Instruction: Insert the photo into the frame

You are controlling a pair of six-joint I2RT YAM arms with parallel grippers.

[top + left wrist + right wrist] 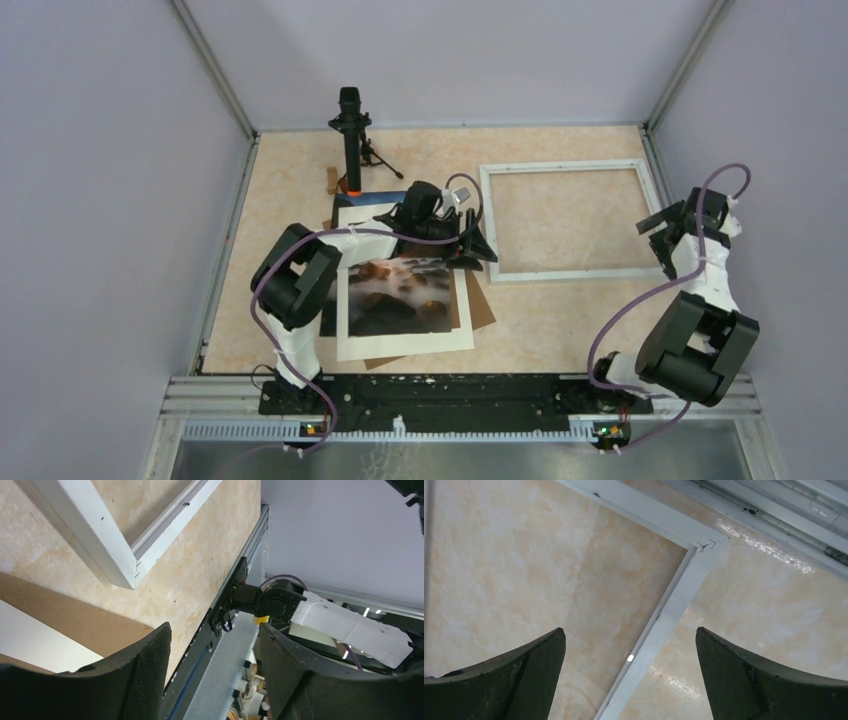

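Over on the far left a black tripod (350, 135) is standing upright near the back edge of the table (560, 330), and a small wooden block (332, 180) is sitting just beside its foot.

Nearer to me, the photo (400, 295) is lying flat, picture side up, its white margin showing round the dark rocks and orange glow. It is resting on a brown cardboard sheet (482, 312), whose edge is peeking out along the right and near sides. The photo is sitting left of the frame (570, 272) and wholly outside it.

The left arm (295, 280) is reaching across the photo's far end and hiding part of it. The left gripper (478, 245) is hanging over the photo's far right corner, close to the frame's near left corner. Its fingers (130, 680) are standing spread apart with nothing between them. They are not touching the paper.

Moving right, the frame is lying flat on the table, with bare table showing through its opening.

At the far right the right arm (700, 340) is bending up and over, holding the right gripper (660, 238) above the frame's right rail. Seen from its wrist camera, its fingers (504, 680) are gaping wide and empty. Below the gap, the white rail is running up to one mitred corner.
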